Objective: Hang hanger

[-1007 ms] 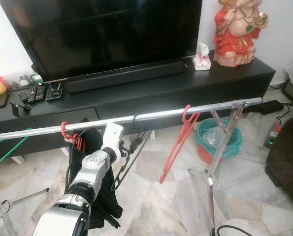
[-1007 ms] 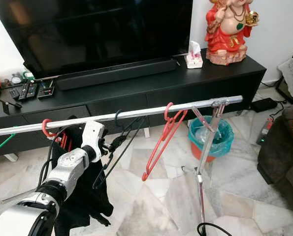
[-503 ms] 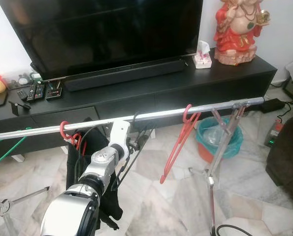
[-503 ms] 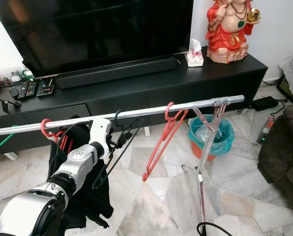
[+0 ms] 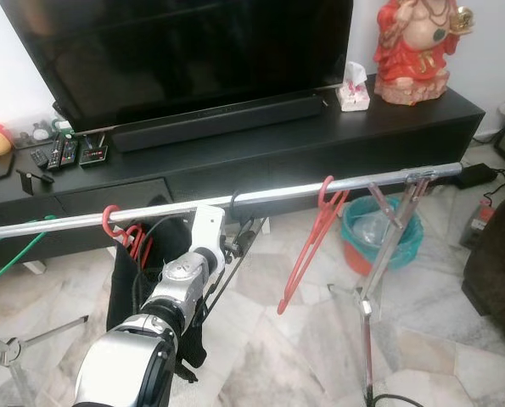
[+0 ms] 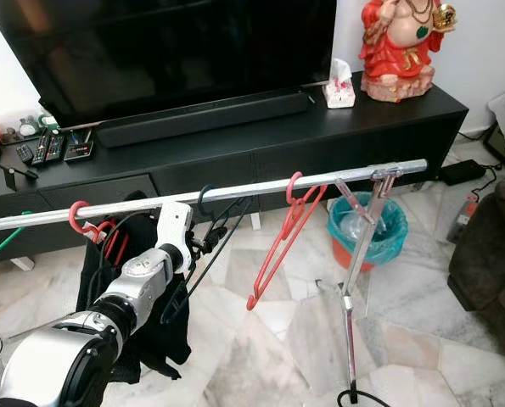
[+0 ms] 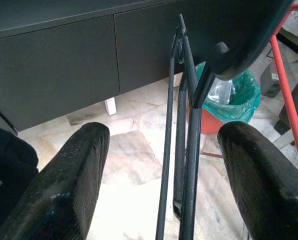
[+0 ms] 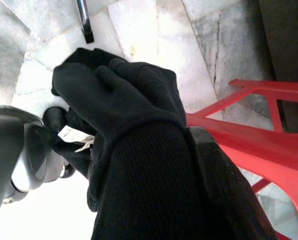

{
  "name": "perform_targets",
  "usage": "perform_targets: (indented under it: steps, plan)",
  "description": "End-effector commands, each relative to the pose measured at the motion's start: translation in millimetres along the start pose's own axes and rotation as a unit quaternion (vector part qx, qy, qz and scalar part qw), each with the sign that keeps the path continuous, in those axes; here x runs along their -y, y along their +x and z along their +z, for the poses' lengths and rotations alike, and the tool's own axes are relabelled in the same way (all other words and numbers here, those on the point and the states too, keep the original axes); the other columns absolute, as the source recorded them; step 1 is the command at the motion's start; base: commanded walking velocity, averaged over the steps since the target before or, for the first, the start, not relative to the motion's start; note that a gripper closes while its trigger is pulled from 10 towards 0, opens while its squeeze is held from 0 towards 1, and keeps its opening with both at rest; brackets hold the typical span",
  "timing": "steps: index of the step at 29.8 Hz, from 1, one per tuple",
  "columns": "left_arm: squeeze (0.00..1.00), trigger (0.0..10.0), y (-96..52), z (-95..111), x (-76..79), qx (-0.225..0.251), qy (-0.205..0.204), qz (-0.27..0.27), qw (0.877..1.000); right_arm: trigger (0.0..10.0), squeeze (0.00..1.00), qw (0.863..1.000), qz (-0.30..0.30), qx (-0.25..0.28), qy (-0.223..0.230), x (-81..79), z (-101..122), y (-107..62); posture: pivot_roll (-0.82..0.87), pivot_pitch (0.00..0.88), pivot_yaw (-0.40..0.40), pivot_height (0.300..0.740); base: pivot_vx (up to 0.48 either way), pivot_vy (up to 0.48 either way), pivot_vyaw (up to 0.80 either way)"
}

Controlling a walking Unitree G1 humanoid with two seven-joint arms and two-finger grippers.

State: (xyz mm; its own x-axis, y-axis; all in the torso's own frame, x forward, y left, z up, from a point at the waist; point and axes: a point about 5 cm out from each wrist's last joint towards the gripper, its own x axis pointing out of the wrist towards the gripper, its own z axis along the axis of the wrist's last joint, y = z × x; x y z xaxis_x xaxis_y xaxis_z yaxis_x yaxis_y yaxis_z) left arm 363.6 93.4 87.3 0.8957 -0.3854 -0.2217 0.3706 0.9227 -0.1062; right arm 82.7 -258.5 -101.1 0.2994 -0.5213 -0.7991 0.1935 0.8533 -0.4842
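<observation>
On the silver rail (image 5: 269, 195) the black hanger (image 6: 203, 254) already hooks — between a red hanger (image 5: 307, 246) and black clothing (image 6: 99, 280). Left claw (image 7: 159, 165) is spread wide, fingers (image 7: 68, 180) flanking the wire without touching it. Hanging isn't done — gripping the hanger seems next. Right claw is shut on a black garment

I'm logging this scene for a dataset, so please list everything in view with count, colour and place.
rail: 1, silver, across the room on a stand
black hanger: 1, hooked on rail
red hangers: 2, on rail, one at each side
garments: 2, black, one under the left red hanger, one in the right gripper
TV: 1, black, on cabinet
soundbar: 1, black, below TV
statue: 1, red, cabinet's right end
bin: 1, teal, floor
left gripper: open around black hanger
right gripper: shut on garment
</observation>
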Motion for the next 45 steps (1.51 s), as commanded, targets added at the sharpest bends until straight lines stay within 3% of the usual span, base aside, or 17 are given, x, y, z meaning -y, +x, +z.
perform_targets:
  steps: [1,5,6,7,8,9,29,45]
  plan:
    - [0.0,10.0,1.1,2,0.1,0.0,0.007,0.001,1.0,10.0,0.0,1.0,0.005,0.003,-0.004,-3.7,-2,-1.6,-0.15,0.056,0.115,0.74,0.0,0.0,0.0]
    - [0.0,10.0,2.2,2,4.7,0.004,-0.005,-0.004,1.0,10.0,0.0,1.0,0.008,0.012,-0.011,-5.7,-8,-3.8,-0.17,0.078,0.116,0.74,0.0,0.0,0.0]
    - [0.0,8.2,2.4,2,5.3,0.005,-0.007,-0.005,1.0,10.0,0.0,1.0,0.009,0.013,-0.012,-6.1,-9,-4.2,-0.18,0.083,0.116,0.74,0.0,0.0,0.0]
    - [0.0,2.7,2.8,3,6.3,0.008,-0.01,-0.006,1.0,10.0,0.0,1.0,0.009,0.015,-0.015,-6.7,-10,-4.7,-0.18,0.089,0.115,0.74,0.0,0.0,0.0]
    - [0.0,2.7,3.0,4,7.0,0.01,-0.011,-0.007,1.0,10.0,0.0,1.0,0.009,0.016,-0.016,-7.0,-11,-5.1,-0.18,0.091,0.115,0.74,0.0,0.0,0.0]
    - [0.0,0.0,3.8,5,8.8,0.014,-0.013,-0.01,1.0,10.0,0.0,1.0,0.011,0.019,-0.021,-7.9,-12,-5.7,-0.18,0.096,0.114,0.74,0.0,0.0,0.0]
    - [0.0,0.0,1.6,9,-1.2,0.033,-0.008,0.028,0.999,10.0,0.0,0.998,0.015,0.043,-0.037,-12.4,-6,-6.9,-0.17,0.104,0.099,0.74,0.0,0.0,0.0]
    - [0.0,0.0,1.5,14,-1.7,0.053,-0.008,0.023,0.998,10.0,0.0,0.997,0.02,0.057,-0.039,-17.9,6,-6.7,-0.16,0.086,0.099,0.74,0.0,0.0,0.0]
